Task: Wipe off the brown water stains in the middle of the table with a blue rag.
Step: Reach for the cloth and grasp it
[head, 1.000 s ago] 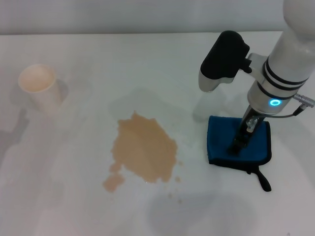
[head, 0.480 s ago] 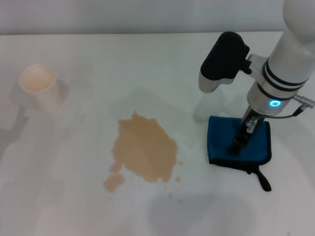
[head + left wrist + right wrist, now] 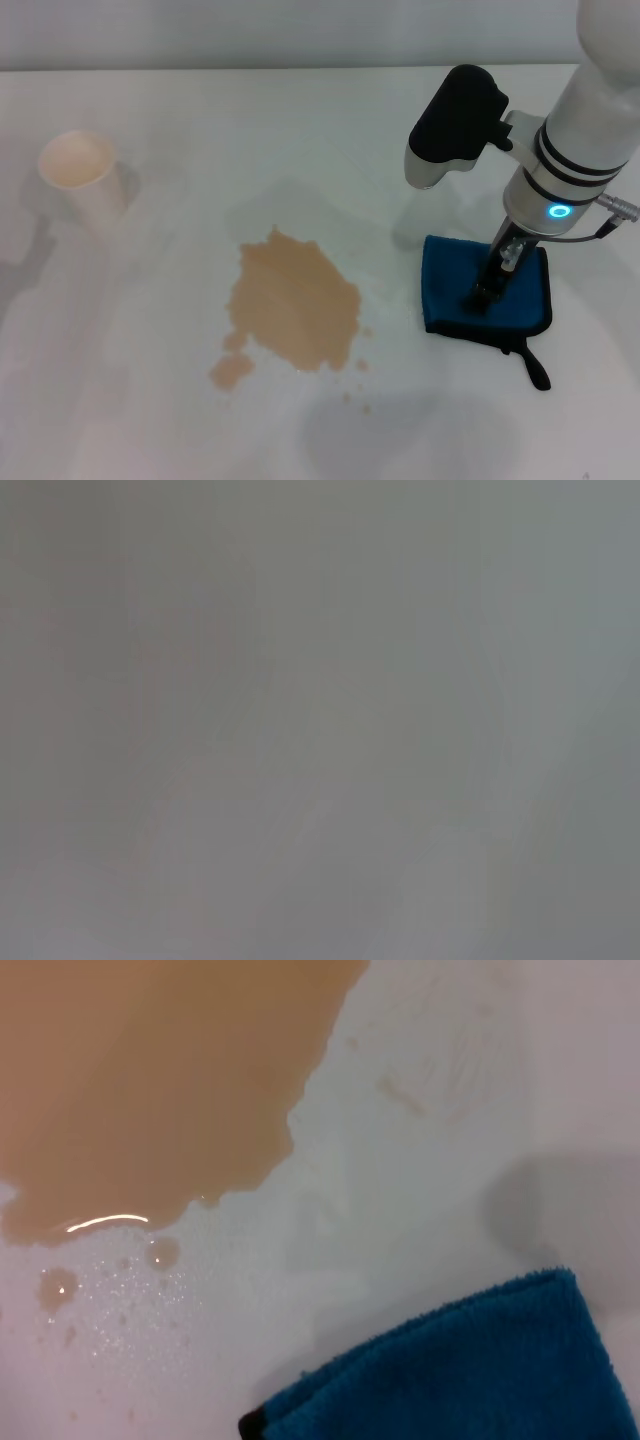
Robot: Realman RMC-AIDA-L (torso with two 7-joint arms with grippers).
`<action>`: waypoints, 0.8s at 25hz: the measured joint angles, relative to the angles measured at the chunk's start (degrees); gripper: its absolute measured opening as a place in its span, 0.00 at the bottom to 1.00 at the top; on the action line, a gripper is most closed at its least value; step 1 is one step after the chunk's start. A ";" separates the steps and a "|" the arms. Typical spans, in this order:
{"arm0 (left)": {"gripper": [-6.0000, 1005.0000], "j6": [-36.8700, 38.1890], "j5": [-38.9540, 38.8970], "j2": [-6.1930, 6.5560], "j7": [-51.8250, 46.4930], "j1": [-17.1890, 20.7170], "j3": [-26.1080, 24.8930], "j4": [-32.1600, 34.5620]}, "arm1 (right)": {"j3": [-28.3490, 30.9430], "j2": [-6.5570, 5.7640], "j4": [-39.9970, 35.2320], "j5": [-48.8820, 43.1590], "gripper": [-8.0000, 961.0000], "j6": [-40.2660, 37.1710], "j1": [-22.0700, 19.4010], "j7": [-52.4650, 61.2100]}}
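Right gripper (image 3: 487, 292): planted straight down on the blue rag (image 3: 487, 287), tips touching the cloth near its middle; whether they pinch a fold or only press I cannot tell
Likely reason for pose: vertical approach suits either gripping the cloth or pinning it flat to drag sideways
Blue rag: lies flat on the table (image 3: 150, 400), right of the spill and apart from it; black loop tail trails toward the near edge
Brown water stains (image 3: 293, 303): mid-table, untouched, small droplets along the near side; bare white table between puddle and rag, also plain in the right wrist view
Task progress: wiping not yet begun, by my reading
White paper cup (image 3: 84, 178): upright, far left, well clear
Left gripper: not seen; its wrist view is a featureless grey
Hidden: fingertips dark against dark shadow on cloth, gap unreadable; right arm cut off at frame edge
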 joint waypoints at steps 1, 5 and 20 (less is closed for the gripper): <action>0.89 0.00 -0.01 0.00 -0.15 0.00 0.00 0.00 | 0.00 0.00 0.02 0.00 0.61 -0.03 0.04 0.00; 0.89 0.00 -0.02 0.00 -0.42 0.00 0.00 0.00 | -0.24 0.01 0.08 -0.31 0.55 -0.20 0.28 -0.01; 0.89 0.00 -0.02 0.00 -0.47 0.00 0.00 0.00 | -0.28 -0.02 0.03 -0.57 0.30 -0.74 0.38 -0.03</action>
